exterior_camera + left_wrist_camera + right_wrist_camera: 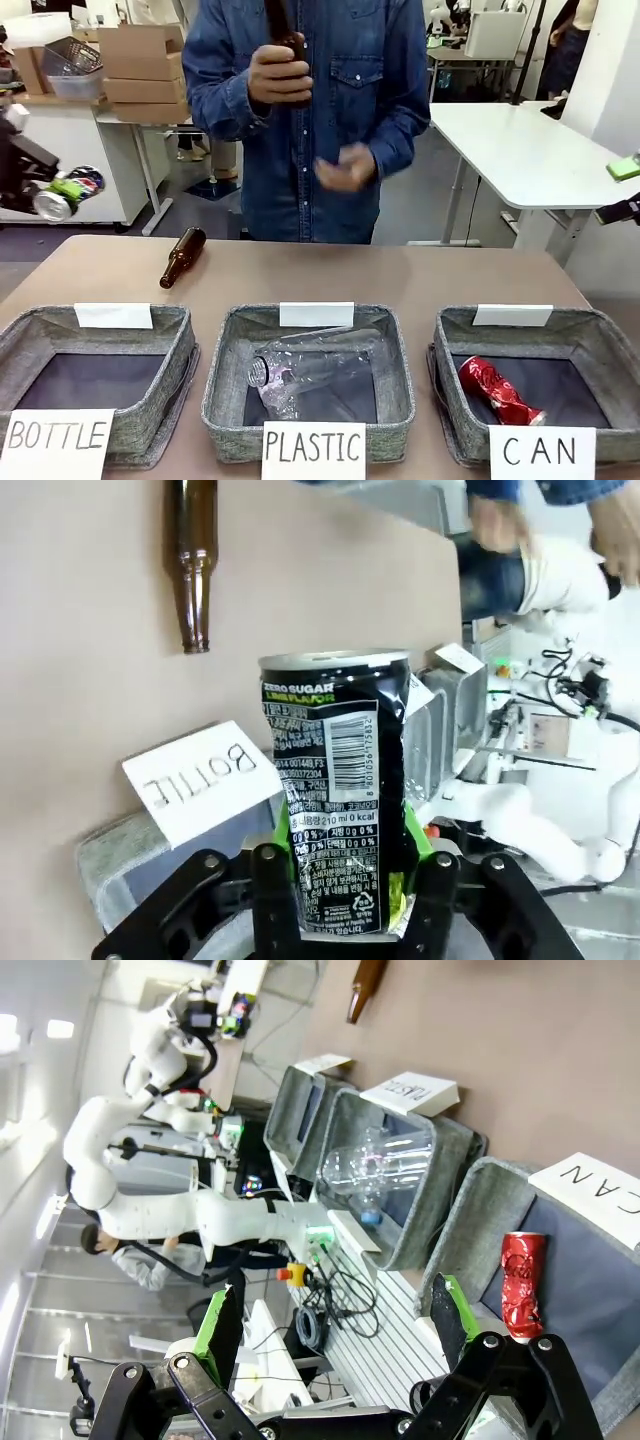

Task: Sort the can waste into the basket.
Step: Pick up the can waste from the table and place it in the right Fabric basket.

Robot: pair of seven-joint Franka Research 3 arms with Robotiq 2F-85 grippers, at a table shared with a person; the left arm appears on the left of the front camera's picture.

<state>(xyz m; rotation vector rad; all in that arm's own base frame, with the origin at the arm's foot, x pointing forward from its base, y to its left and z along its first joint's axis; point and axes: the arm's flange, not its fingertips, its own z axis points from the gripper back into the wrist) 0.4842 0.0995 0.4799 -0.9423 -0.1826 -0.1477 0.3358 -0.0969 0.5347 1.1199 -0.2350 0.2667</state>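
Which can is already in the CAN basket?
The crushed red can, lying on the dark floor of the CAN basket. The dark printed can is clamped in the left gripper, not in any basket.

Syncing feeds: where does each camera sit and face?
Front: fixed between the arms, facing the person across the table; left gripper at picture left.
Left wrist: along fingers clamped on the dark can, brown bottle beyond.
Right wrist: over open right gripper toward the CAN basket.
Front and right wrist share the red can.
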